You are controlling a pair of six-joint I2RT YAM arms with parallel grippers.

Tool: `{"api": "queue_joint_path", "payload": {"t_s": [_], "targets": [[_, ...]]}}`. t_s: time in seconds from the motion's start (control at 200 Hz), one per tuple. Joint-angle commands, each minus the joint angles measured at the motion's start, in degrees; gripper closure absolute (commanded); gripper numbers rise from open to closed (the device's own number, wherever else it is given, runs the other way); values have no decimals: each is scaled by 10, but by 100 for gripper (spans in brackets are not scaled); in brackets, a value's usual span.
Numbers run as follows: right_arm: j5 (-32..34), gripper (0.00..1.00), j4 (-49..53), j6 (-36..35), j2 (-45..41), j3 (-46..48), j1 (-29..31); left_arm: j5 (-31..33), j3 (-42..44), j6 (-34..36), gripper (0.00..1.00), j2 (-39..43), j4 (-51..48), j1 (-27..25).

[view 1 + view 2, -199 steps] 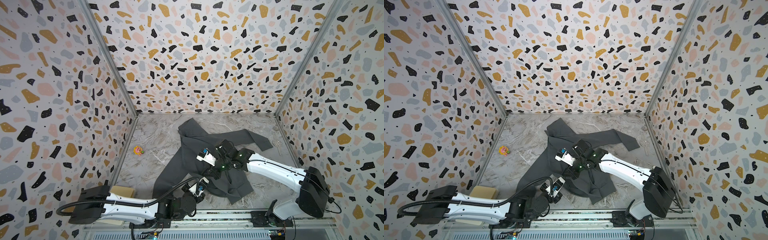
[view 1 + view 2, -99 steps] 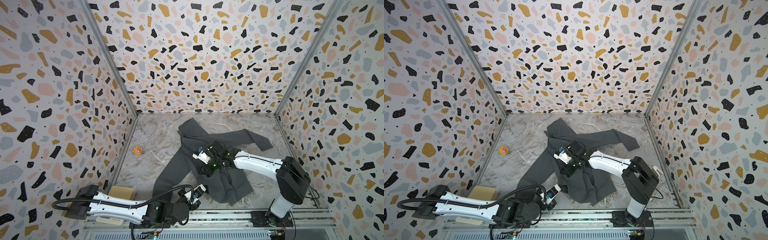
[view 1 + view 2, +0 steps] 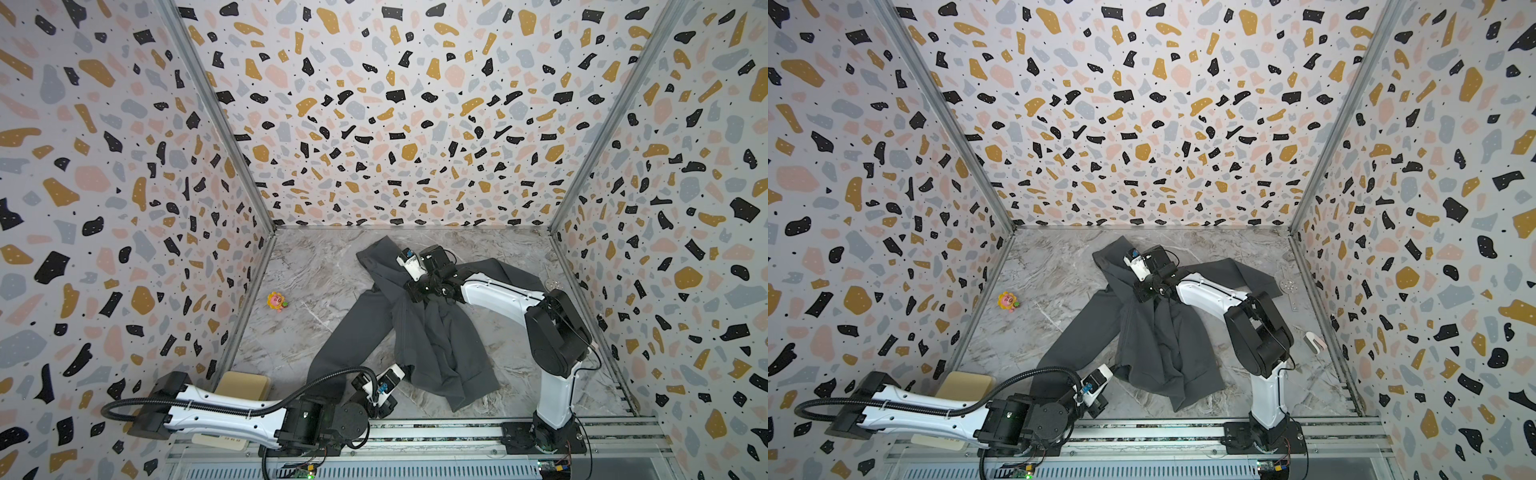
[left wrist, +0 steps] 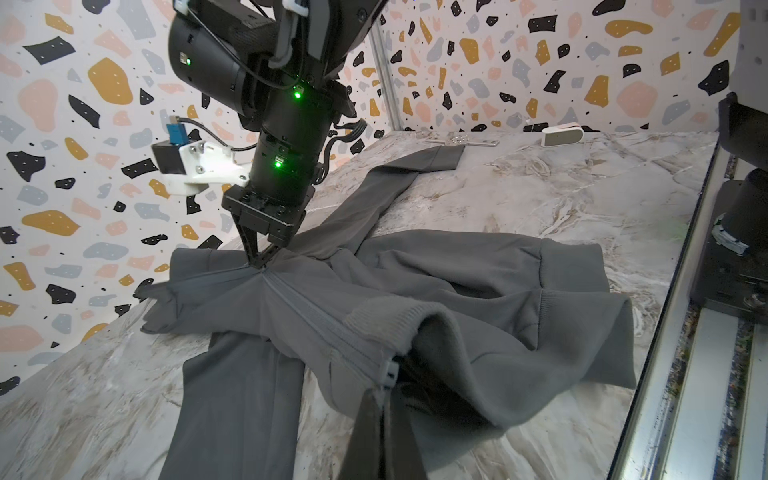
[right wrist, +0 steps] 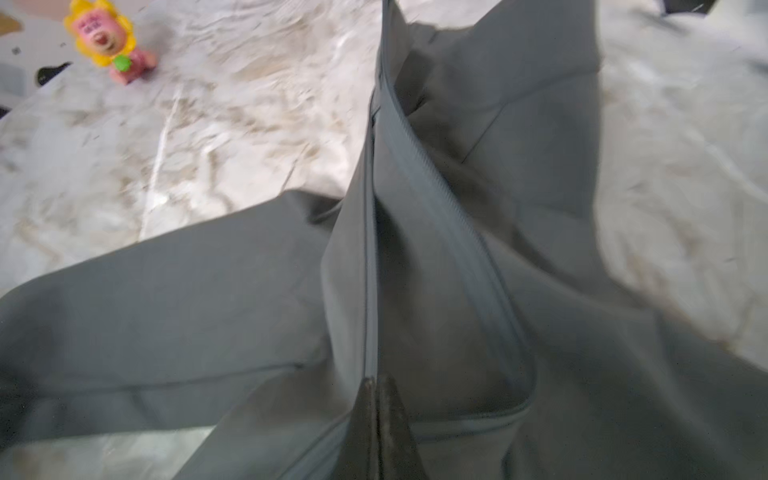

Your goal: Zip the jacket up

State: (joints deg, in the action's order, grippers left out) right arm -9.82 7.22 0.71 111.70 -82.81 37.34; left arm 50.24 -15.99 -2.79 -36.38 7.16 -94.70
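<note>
The dark grey jacket [image 3: 436, 345] [image 3: 1158, 345] lies crumpled on the marble table, with its sleeves spread to the near left and the far right. Its zipper [image 4: 316, 316] [image 5: 436, 187] runs closed between my two grippers. My left gripper [image 3: 407, 369] [image 3: 1116, 367] [image 4: 384, 388] is shut on the ribbed bottom hem, right at the zipper's lower end. My right gripper [image 3: 409, 290] [image 3: 1139, 293] [image 4: 259, 265] [image 5: 376, 380] points down near the collar, shut on the zipper where the fabric bunches to a point. What sits between its tips is hidden.
A pink and yellow flower toy [image 3: 277, 301] [image 5: 106, 37] stands to the left of the jacket. A beige block [image 3: 245, 384] lies by the left arm. A white device [image 3: 1314, 341] and a perforated metal strip [image 3: 1287, 286] lie along the right wall. Patterned walls enclose three sides.
My right gripper has travelled along the zipper from mid-jacket toward the collar, drawing the front taut. My left gripper has stayed at the hem while its arm shifted.
</note>
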Motion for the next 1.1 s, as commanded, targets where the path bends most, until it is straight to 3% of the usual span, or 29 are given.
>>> {"api": "queue_joint_path", "payload": {"t_s": [0.0, 0.451, 0.576, 0.706, 0.906, 1.096], "targets": [[134, 100, -93, -39, 21, -70, -64, -14, -30, 2, 100, 24, 28, -20], [205, 100, -79, -118, 167, -334, -173, 36, -29, 22, 100, 59, 7, -19], [277, 100, -69, -154, 209, -400, -188, 65, -34, 27, 100, 69, -11, -19], [359, 100, 15, -135, 264, -516, -215, 78, -28, 49, 100, 64, -7, -19], [376, 100, -44, -161, 246, -466, -250, 75, -28, 37, 100, 43, -2, -18], [386, 100, -83, -244, 241, -442, -279, 119, -41, 31, 100, 65, -27, -19]]}}
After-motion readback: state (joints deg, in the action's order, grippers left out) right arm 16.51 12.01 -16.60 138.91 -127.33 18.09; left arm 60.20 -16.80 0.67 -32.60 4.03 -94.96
